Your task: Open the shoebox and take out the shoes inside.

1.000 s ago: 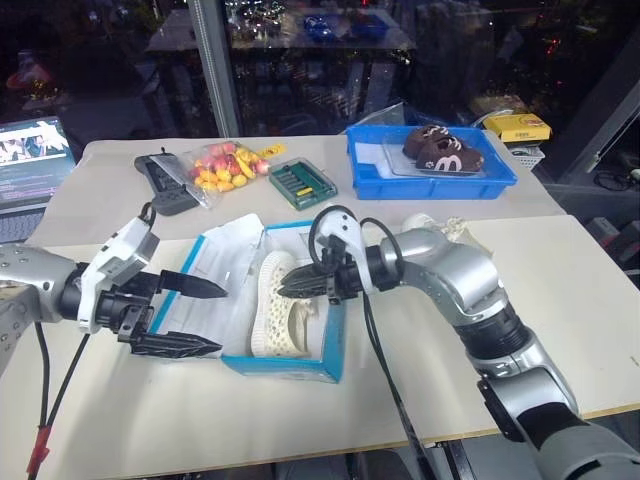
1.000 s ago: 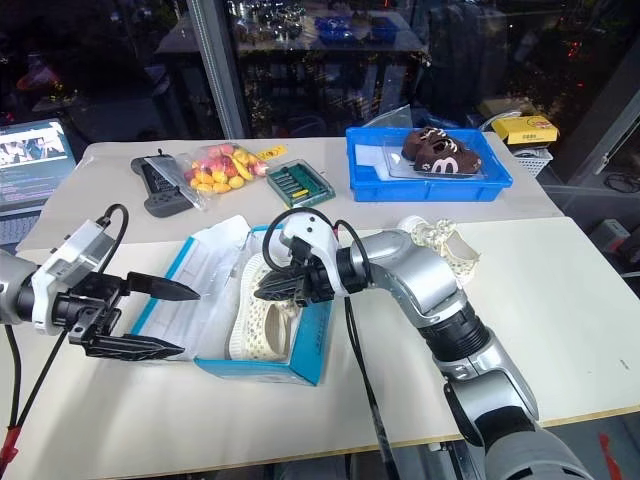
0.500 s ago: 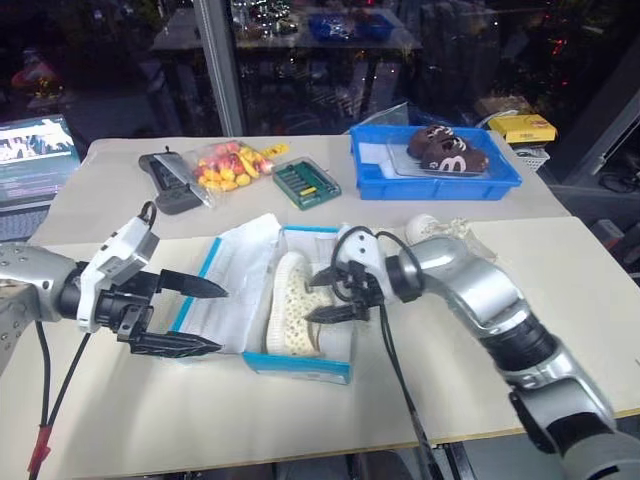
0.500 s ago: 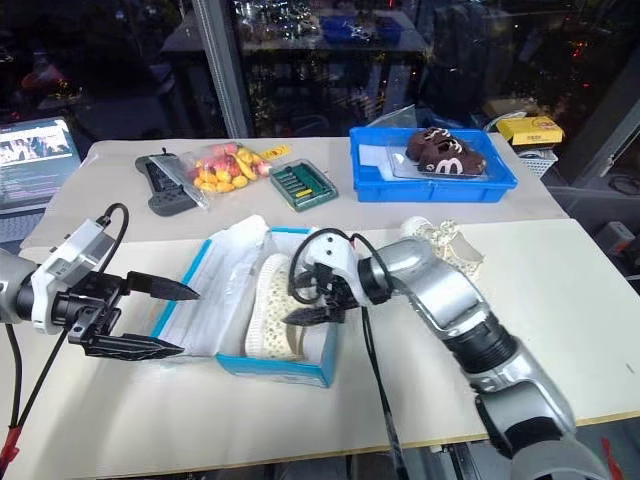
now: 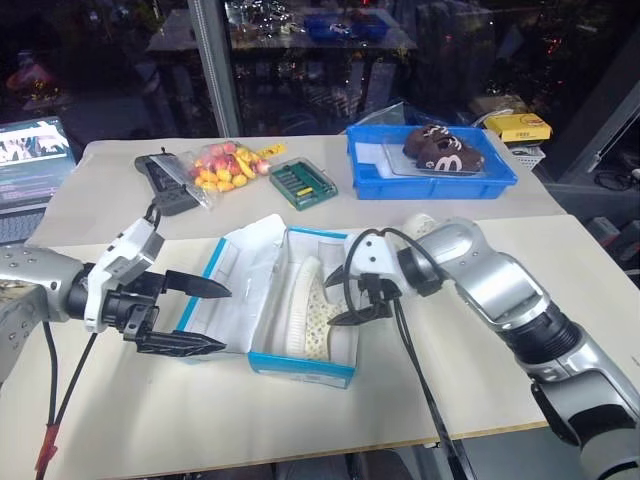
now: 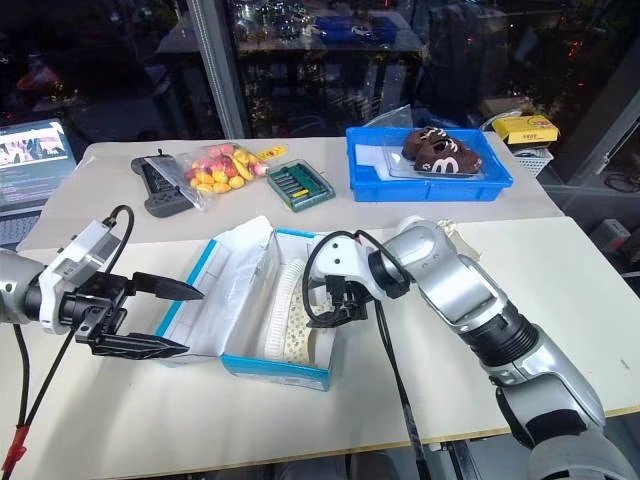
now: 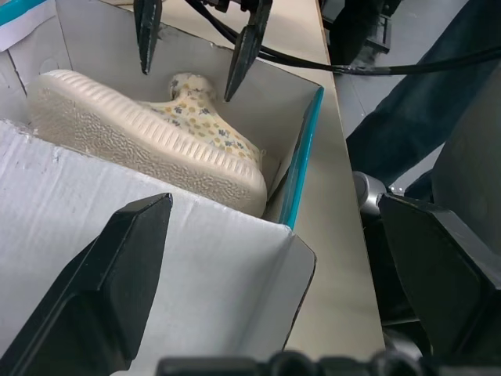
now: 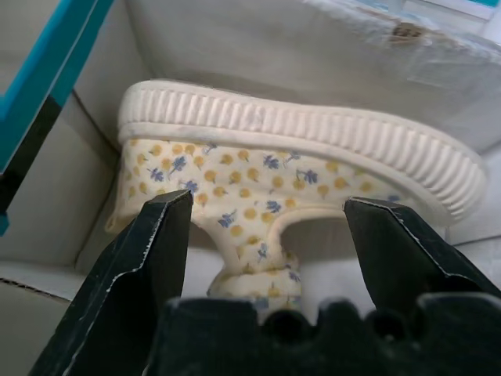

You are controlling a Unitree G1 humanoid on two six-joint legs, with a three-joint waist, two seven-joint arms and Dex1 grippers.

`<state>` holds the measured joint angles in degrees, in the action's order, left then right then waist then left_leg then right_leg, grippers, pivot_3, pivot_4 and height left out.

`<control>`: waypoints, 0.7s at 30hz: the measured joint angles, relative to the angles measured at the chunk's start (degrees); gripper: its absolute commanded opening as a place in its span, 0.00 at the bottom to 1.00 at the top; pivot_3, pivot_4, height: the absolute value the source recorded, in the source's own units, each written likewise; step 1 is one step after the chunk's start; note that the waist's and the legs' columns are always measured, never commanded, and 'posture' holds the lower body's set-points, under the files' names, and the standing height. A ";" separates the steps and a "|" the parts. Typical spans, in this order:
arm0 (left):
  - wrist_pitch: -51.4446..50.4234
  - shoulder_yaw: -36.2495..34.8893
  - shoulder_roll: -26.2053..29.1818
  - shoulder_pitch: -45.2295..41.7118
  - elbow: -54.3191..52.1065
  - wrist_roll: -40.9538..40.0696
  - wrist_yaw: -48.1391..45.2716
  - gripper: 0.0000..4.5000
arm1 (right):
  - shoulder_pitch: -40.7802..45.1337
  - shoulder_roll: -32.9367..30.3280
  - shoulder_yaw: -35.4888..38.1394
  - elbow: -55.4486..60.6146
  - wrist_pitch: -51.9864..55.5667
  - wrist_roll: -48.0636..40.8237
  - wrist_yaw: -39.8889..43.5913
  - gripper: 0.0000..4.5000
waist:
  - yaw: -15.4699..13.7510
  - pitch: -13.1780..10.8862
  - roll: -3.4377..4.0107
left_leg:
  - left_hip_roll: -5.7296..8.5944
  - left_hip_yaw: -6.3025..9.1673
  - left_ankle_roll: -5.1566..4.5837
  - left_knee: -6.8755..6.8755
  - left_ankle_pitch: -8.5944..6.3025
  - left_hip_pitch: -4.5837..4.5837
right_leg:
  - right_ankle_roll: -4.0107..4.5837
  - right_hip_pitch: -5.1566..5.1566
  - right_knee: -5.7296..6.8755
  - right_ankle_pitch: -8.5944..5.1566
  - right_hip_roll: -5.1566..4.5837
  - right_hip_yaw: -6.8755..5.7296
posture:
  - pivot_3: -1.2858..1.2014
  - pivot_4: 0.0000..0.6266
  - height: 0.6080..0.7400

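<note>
The shoebox [image 5: 300, 320] lies open on the near table [image 5: 200, 410], its lid [image 5: 235, 290] folded back toward the robot's left and showing its white inside. One shoe [image 5: 310, 318] stands on its side in the box, ribbed sole toward the lid, floral upper toward the box's right wall. A second shoe [image 5: 440, 228] lies on the table beyond the box's right end, well apart from it and partly hidden behind the right arm.

The right gripper [image 5: 350, 293] hangs at the box's right wall, pointing in at the shoe; its jaws are spread, one finger on either side of the shoe's heel opening, and hold nothing. In the right wrist view the fingers [image 8: 133, 266] stand just short of the floral upper [image 8: 250, 180].

The left gripper [image 5: 195, 318] hovers at the lid's outer edge, on the far side of the box from the right gripper. Its jaws are wide apart and empty, with the lid's edge between them.

On the far table beyond the box are a blue tray [image 5: 432, 172], a green case [image 5: 303, 182] and a bag of toy fruit.
</note>
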<state>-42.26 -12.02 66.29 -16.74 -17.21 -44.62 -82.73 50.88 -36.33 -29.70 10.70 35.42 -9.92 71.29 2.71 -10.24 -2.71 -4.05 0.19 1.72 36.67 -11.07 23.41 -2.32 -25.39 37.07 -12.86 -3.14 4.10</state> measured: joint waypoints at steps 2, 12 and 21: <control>0.00 0.00 -0.22 0.00 0.00 0.00 0.08 1.00 | 0.33 0.62 -1.29 -0.17 -0.05 0.61 0.39 0.82 | -0.10 0.00 0.00 | 0.00 0.00 0.00 0.00 0.00 0.01 | 0.00 0.00 0.00 0.00 0.00 -0.01 | 0.52 0.24 1.00; 0.01 -0.01 -1.57 1.39 -1.01 -0.01 1.23 1.00 | 6.29 1.30 -8.98 -8.62 -5.83 10.25 5.07 0.82 | -0.20 0.00 0.00 | 0.01 0.00 0.00 0.01 0.00 -0.06 | 0.00 0.08 -0.01 0.00 -0.02 -0.01 | 0.52 0.24 1.00; 0.10 0.01 -3.26 2.53 -2.24 0.02 2.85 1.00 | 11.11 -1.20 -10.15 -13.62 -14.56 17.92 10.22 0.82 | -0.28 -0.01 0.01 | 0.01 0.00 0.00 0.01 0.00 -0.02 | 0.00 0.03 0.00 0.00 -0.01 -0.02 | 0.52 0.24 1.00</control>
<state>-42.16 -12.01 63.03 -14.22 -19.45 -44.60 -79.89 61.99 -37.53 -39.86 -2.92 20.85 8.00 81.51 2.43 -10.25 -2.70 -4.05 0.19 1.72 36.68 -11.07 23.39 -2.32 -25.36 37.07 -12.86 -3.16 4.09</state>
